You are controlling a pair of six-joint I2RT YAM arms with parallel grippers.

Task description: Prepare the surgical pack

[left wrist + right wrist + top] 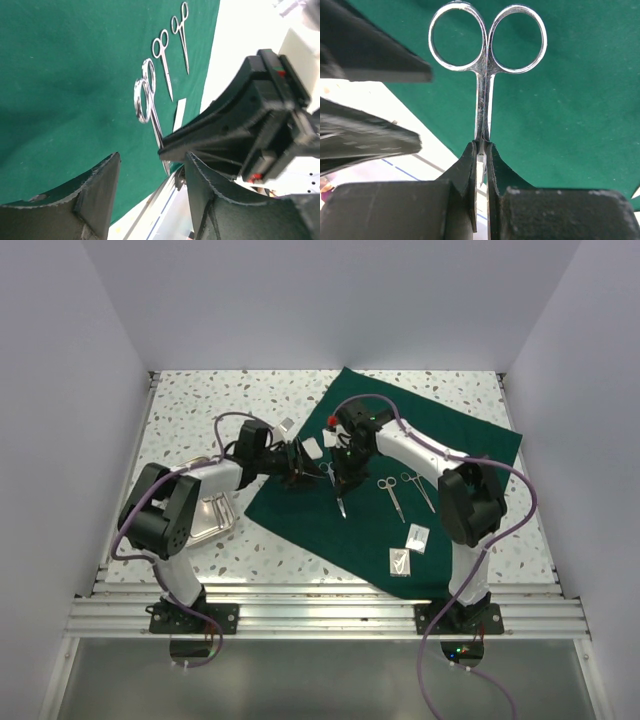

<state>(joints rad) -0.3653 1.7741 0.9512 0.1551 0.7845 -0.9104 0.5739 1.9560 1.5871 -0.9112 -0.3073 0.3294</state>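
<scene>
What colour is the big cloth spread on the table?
The cloth is plain dark green, with no pattern. The top external view shows it best.

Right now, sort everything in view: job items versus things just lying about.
Job: dark green cloth sheet; silver steel scissors in right tool; two silver forceps; white gauze squares; shiny steel tray.
Lying about: nothing loose; only purple arm cables, aluminium rail.

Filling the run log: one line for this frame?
right gripper: shut on scissors | left gripper: open | green cloth: spread flat
</scene>
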